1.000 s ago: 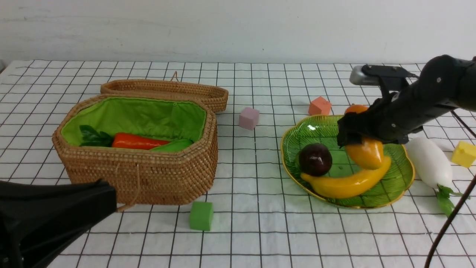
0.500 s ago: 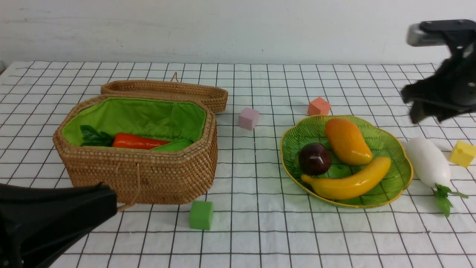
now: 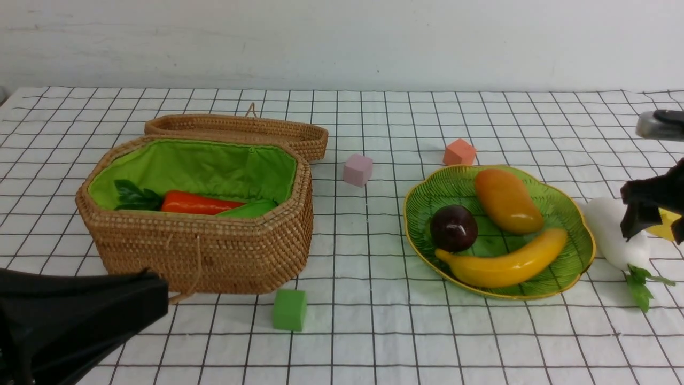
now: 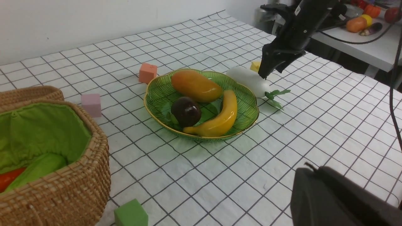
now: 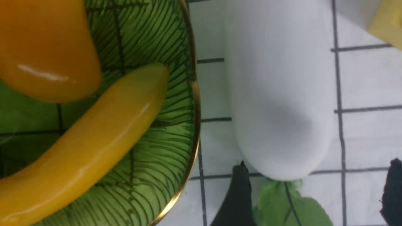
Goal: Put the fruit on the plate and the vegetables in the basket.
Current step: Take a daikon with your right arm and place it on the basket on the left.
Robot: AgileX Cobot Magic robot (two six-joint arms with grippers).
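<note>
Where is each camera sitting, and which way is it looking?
Front view: between the two arms, looking forward over the table at the basket and plate; the left gripper and right gripper show at the edges.
Left wrist view: on the left arm, looking across at the plate and right gripper; its own dark gripper fills a corner.
Right wrist view: on the right arm, looking down at the radish; two black fingers show.
Shared: all three see the banana on the plate.

At three o'clock of the front view, the edge cuts off the right gripper [image 3: 653, 227], which covers most of the yellow cube [image 3: 664, 230]. The near wall of the basket [image 3: 214, 251] hides most of the gourd [image 3: 248, 208].
</note>
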